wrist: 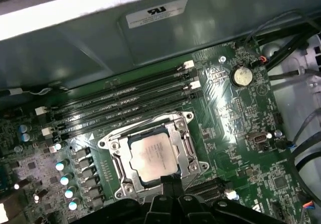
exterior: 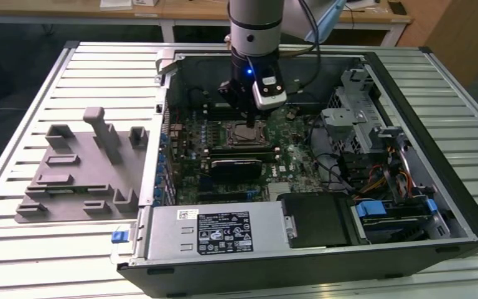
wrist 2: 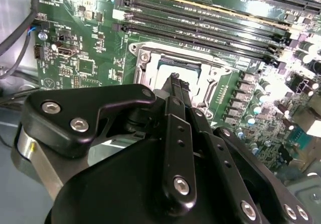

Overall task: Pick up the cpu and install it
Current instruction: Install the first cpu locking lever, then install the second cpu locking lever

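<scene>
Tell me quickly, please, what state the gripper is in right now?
Gripper: shut, holding nothing, its tip just over the cpu lying in the socket.

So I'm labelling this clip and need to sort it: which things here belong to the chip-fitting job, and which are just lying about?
Part of the job:
- cpu, lying in the socket
- gripper, just above the chip
- motherboard

Just lying about:
- grey fixture block on the table
- power supply
- memory slots
- coin battery

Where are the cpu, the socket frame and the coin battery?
cpu (wrist: 151, 156), first wrist view, middle of its silver top.
socket frame (wrist: 114, 146), first wrist view, metal corner beside the cpu.
coin battery (wrist: 242, 75), first wrist view, centre of its round face.
</scene>
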Robot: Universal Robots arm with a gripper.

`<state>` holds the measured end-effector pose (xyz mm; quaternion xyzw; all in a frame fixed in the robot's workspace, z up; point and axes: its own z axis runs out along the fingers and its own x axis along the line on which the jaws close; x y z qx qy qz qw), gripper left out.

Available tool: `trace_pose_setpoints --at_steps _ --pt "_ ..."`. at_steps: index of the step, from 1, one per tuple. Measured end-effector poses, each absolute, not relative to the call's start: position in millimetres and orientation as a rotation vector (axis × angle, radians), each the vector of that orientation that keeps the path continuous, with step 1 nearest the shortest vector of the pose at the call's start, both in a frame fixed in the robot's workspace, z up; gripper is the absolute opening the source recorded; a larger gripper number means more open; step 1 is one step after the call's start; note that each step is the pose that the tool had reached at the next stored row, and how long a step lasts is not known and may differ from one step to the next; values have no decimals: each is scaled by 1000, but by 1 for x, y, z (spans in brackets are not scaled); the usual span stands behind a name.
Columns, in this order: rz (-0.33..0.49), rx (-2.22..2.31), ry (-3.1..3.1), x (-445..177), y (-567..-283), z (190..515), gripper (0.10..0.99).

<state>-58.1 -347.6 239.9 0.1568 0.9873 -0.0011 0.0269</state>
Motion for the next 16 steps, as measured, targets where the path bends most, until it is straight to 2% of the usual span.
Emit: trace_pose_setpoints --at_steps 16 --pt "-3 481 3050 -59 -341 239 110"
